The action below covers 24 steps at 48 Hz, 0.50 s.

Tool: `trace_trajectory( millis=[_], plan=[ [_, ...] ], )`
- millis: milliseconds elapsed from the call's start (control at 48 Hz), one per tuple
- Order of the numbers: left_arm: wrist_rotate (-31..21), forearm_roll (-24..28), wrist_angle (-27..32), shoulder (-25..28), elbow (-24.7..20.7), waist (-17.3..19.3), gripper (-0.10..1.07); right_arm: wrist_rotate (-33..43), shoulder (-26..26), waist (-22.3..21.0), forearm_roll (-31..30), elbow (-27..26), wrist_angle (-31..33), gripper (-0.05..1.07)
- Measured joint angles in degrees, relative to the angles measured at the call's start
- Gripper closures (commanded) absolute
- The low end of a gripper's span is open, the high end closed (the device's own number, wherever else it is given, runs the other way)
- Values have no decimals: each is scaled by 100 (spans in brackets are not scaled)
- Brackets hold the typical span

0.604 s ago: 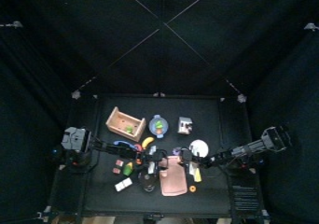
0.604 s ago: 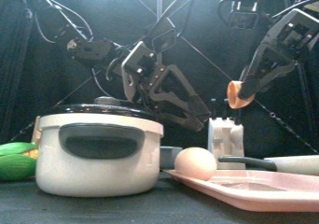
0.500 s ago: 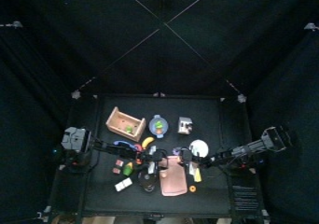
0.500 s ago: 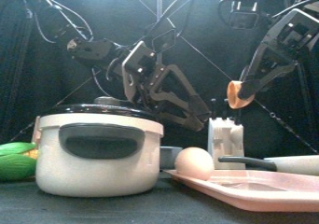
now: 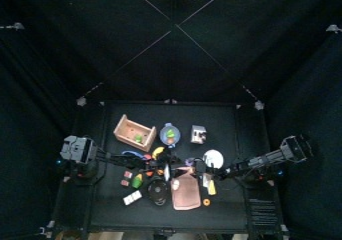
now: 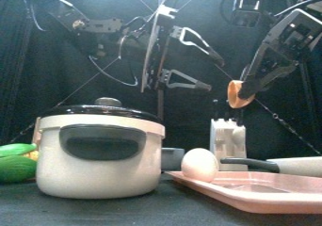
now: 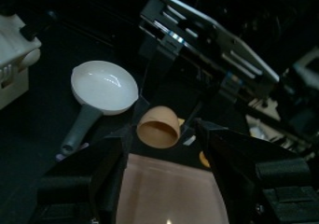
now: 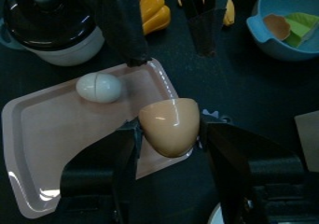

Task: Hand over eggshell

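Right wrist view shows the right gripper (image 8: 171, 134) clenched on the tan eggshell (image 8: 169, 125), held in the air above the pink tray (image 8: 62, 144) with a white egg (image 8: 100, 86) at its 10 o'clock, while the left gripper (image 6: 172, 58) hangs released, empty, close by.

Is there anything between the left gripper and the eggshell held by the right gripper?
Nothing: in the left wrist view, the left gripper faces the eggshell across bare air.

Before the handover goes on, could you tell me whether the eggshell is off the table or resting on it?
Off the table: the eggshell hangs in the right tool, above the pink tray.
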Motion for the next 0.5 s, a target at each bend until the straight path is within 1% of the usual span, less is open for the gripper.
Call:
trace_trajectory(
  millis=[83, 188, 292, 396, 500],
  plan=[
    [-97, -334, -18, 26, -97, -79, 7, 0, 0, -9, 9, 0, 9, 39],
    [-281, -536, -18, 141, -193, -141, 7, 0, 0, -9, 0, 0, 9, 39],
    [-563, -580, -18, 255, -246, -141, 7, 0, 0, -9, 0, 0, 9, 39],
    [-1020, -571, -18, 396, -299, -132, 7, 0, 0, -18, 0, 0, 9, 39],
    [-1310, -448, -18, 501, -308, -97, 7, 0, 0, -18, 0, 0, 9, 39]
  ],
)
